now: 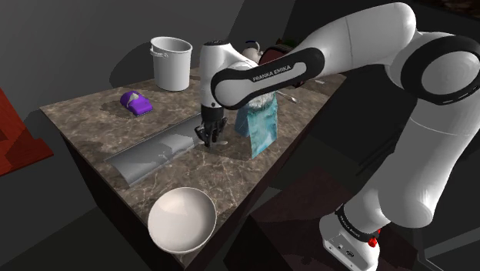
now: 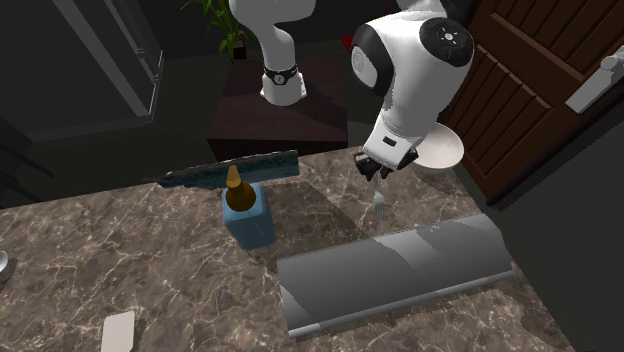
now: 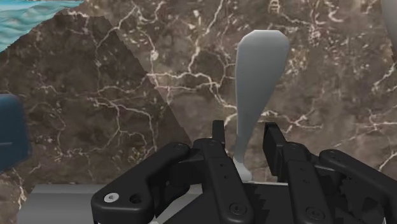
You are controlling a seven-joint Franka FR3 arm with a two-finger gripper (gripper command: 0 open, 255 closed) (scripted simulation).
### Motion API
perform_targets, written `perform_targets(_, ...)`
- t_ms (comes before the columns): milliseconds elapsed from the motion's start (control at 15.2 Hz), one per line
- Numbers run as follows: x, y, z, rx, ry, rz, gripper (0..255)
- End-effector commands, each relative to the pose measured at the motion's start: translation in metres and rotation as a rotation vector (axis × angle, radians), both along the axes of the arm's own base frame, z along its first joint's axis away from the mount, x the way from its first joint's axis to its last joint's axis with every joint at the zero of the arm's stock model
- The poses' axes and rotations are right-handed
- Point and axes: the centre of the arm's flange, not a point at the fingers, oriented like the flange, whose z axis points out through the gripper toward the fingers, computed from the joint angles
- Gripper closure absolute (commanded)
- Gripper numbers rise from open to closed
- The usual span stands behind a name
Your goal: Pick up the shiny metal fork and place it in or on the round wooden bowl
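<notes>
1. End effector point(image 1: 209, 140) is open around the fork point(image 2: 380, 205). In the wrist view the fork's thin neck sits between the two fingers, and its broad flat end points away from the hand.
2. Fork lies below the end effector. It appears to be resting on the marbled surface point(image 1: 88, 119), just beside the grey trough point(image 1: 150, 158) and near the blue carton point(image 1: 260, 127).
3. Target bowl point(image 1: 158, 208) is drawn plain white. It stands near the surface's front edge, toward the shoulder view's lower left, well apart from the fork.
4. Judged step: close on the fork. Grasp is not done yet, nor is placement.
5. Doing it well:
   - Once the fork is gripped and lifted, hold height so the fork's lower tip passes over the trough edge and the bowl rim.
   - The grip will be on a narrow neck, so the fork may pivot. Travel slowly and avoid rolling the wrist.
   - Centre the hanging tip over the bowl's hollow, not its rim.
   - Lower until the tip is inside the bowl, then part the fingers.
6. Risk: a high or off-centre release could bounce the fork out, or tip the bowl off the edge.
</notes>
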Motion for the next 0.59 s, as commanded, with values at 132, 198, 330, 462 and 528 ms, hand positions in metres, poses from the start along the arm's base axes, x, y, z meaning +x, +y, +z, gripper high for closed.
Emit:
perform_targets(132, 0.000, -0.001, 0.021, 0.000, 0.000, 0.000, 255)
perform_targets(198, 0.000, -0.001, 0.022, 0.000, 0.000, 0.000, 255)
perform_targets(330, -0.019, 0.018, 0.020, 0.000, 0.000, 0.000, 255)
perform_targets(462, -0.038, 0.036, 0.019, 0.000, 0.000, 0.000, 255)
perform_targets(528, -0.048, 0.045, 0.018, 0.000, 0.000, 0.000, 255)
